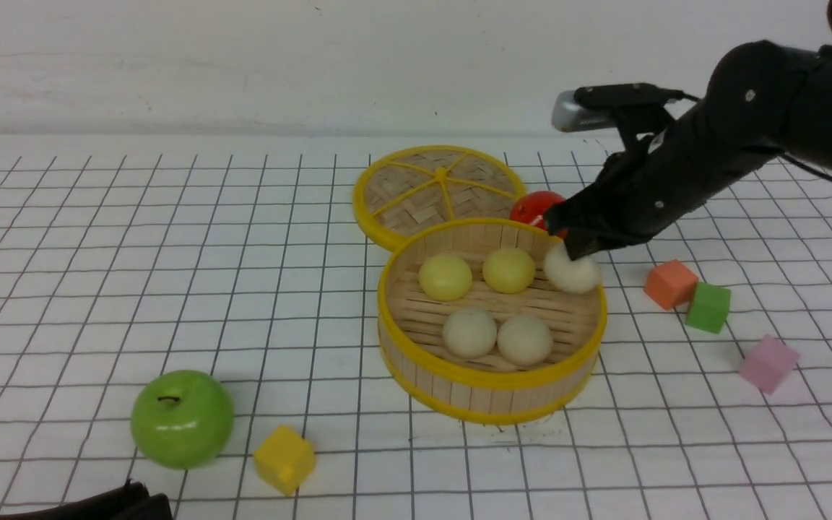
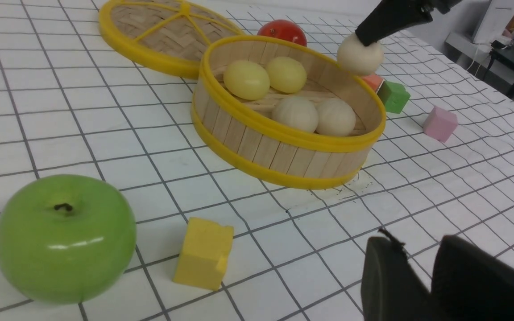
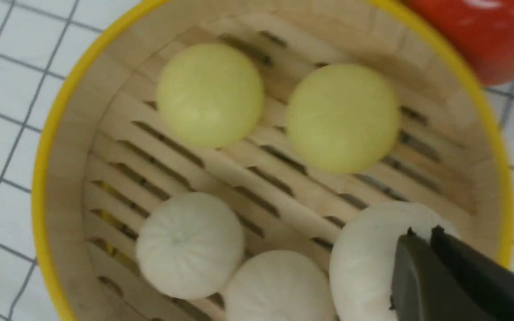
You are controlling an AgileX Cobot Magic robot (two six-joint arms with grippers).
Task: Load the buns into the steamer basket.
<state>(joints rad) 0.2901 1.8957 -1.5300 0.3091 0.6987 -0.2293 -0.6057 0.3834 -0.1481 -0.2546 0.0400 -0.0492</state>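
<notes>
Right gripper (image 1: 581, 249) sits at the far right rim of the steamer basket (image 1: 492, 381), jaws pinched nearly together on the top of a cream-white bun (image 1: 573, 271); the right wrist view shows the two dark fingertips (image 3: 422, 272) almost touching, dug into the bun's top. In the left wrist view that bun (image 2: 360, 55) hangs above the basket rim (image 2: 283, 133), clear of the floor, over the basket's right edge. Four other buns lie inside on the slatted floor: two pale yellow ones (image 1: 445, 276) (image 1: 508, 270) side by side toward the far wall, two cream-white ones (image 1: 469, 332) (image 1: 524, 339) side by side toward the near wall. Basket stands upright on the gridded tabletop (image 1: 98, 289), roughly centre. Woven lid (image 1: 439, 189) lies flat behind it, its near edge tucked behind the basket's far rim. Red ball (image 1: 535, 208) just behind the basket, partly hidden by the right gripper. Left gripper (image 2: 422, 276) shows in its own wrist view and at the bottom-left edge of the front view, low over the table near the front edge, fingers slightly parted, holding nothing. Green apple (image 1: 182, 419) front left, yellow cube (image 1: 284, 459) just beside it. Orange cube (image 1: 670, 284) touches green cube (image 1: 708, 307) to the basket's right; pink cube (image 1: 768, 363) further right, apart.
</notes>
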